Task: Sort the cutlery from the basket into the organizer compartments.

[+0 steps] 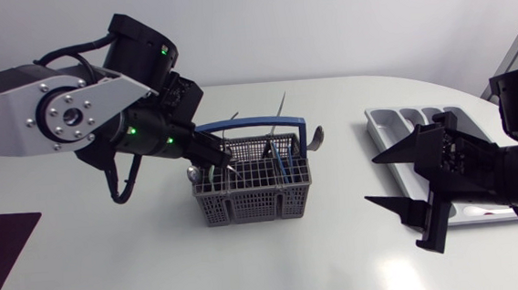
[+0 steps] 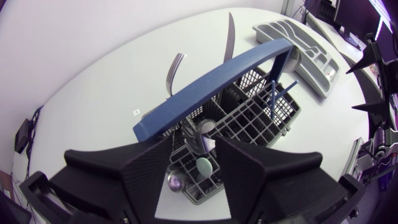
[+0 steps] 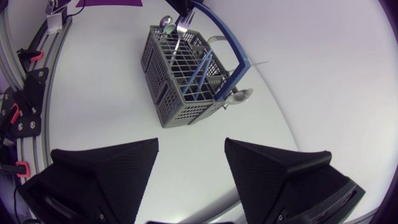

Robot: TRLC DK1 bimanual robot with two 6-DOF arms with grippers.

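Note:
A grey wire cutlery basket [image 1: 253, 193] with a blue carry handle [image 1: 258, 124] stands mid-table. It holds a fork [image 2: 174, 68], a knife [image 2: 229, 37], blue-handled pieces [image 2: 273, 93] and spoons. My left gripper [image 1: 221, 157] is over the basket's left end. Its fingers [image 2: 146, 177] straddle a teal-tipped handle [image 2: 203, 163] with small gaps showing, so it is open. A spoon bowl [image 2: 177, 182] lies just outside the basket wall. The grey organizer [image 1: 390, 122] lies at the right. My right gripper [image 1: 371, 179] hangs open and empty in front of it, facing the basket [image 3: 186, 74].
A dark mat [image 1: 1, 245] lies at the table's left front corner. The organizer's compartments [image 2: 298, 40] are partly hidden behind my right arm in the head view. Bare white table lies between the basket and the right gripper.

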